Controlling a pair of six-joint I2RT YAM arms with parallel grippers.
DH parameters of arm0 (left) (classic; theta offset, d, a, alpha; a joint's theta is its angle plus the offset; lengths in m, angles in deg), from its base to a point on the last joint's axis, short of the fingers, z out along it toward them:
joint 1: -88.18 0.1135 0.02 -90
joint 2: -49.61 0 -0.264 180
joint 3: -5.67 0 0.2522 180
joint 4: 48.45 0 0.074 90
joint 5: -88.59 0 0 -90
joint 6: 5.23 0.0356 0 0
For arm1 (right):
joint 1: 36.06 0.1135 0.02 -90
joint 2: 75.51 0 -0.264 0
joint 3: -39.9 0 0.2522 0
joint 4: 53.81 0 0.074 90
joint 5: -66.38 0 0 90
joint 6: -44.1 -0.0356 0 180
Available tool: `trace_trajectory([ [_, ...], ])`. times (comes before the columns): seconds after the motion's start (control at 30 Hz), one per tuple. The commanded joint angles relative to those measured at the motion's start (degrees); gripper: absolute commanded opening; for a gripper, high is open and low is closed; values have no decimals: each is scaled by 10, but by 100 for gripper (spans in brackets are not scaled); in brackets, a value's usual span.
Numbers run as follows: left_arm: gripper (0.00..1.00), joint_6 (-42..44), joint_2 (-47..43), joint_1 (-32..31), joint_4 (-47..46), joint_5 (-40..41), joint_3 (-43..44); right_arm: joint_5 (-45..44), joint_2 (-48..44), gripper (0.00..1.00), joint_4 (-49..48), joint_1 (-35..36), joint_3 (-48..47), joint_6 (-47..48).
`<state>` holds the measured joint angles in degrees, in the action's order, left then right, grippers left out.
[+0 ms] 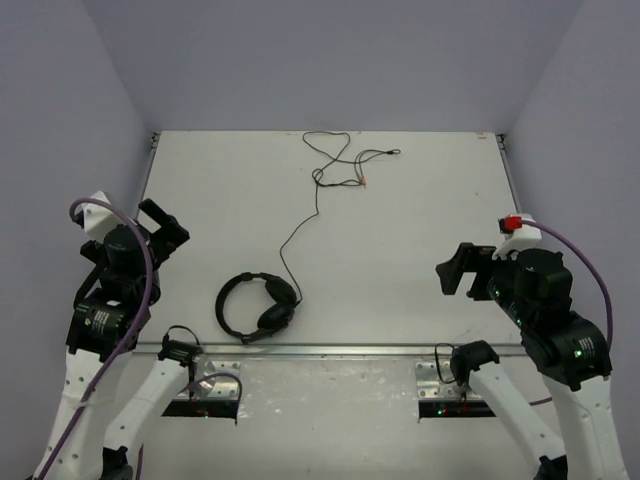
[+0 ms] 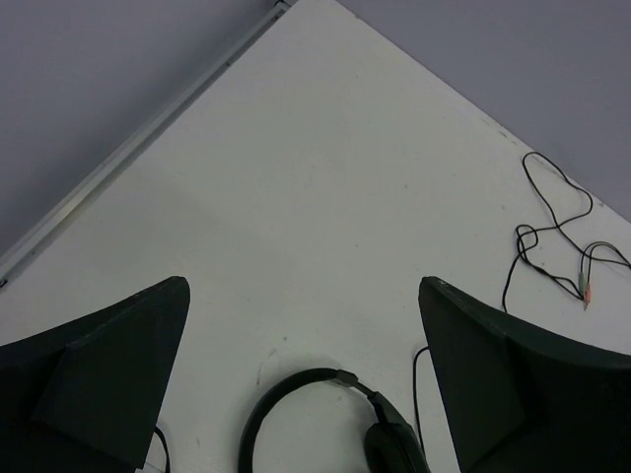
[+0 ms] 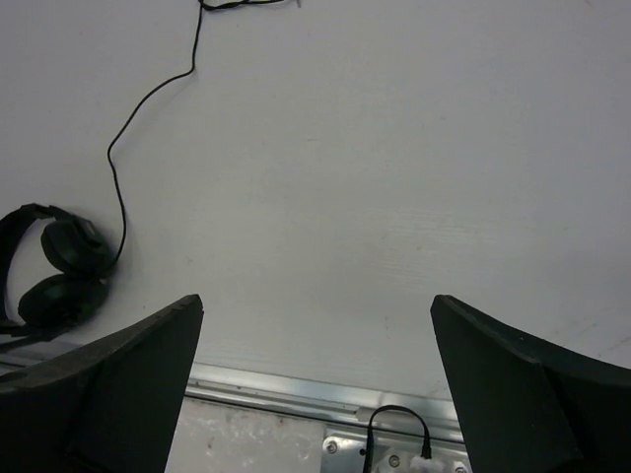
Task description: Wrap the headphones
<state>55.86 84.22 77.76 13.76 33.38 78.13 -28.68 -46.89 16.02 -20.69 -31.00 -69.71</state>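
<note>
The black headphones (image 1: 258,305) lie flat on the white table (image 1: 420,200) near its front edge, left of the middle, with both earcups to the right of the headband. Their thin black cable (image 1: 300,225) runs away to a loose tangle (image 1: 340,160) at the far middle. My left gripper (image 1: 165,226) hovers open and empty to the left of the headphones. The left wrist view shows the headband (image 2: 296,386) below the open gripper (image 2: 302,284). My right gripper (image 1: 452,272) is open and empty at the right. The right wrist view (image 3: 316,299) shows the headphones (image 3: 59,271) far to the left.
A metal rail (image 1: 330,350) runs along the table's front edge, with mounting plates (image 1: 440,385) below it. Thick purple robot cables (image 1: 140,290) hang along the arms. Grey walls close in the table on the left, the right and the far side.
</note>
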Motion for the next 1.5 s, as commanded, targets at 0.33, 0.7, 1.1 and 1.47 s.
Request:
trace_trajectory([
  [0.33, 100, -70, 247, 0, -8, -155, -43, 166, -58, 99, -233, -3, 143, -135],
  [0.7, 100, -191, 313, -16, 7, -184, -134, 235, -48, 99, -296, -3, 219, -158],
  [1.1, 72, -124, 513, -19, 27, -241, -126, 253, -59, 99, -333, -3, 239, -139],
  [1.47, 1, -168, 599, -104, -113, -300, -59, 217, -20, 99, -325, -3, 244, -90],
])
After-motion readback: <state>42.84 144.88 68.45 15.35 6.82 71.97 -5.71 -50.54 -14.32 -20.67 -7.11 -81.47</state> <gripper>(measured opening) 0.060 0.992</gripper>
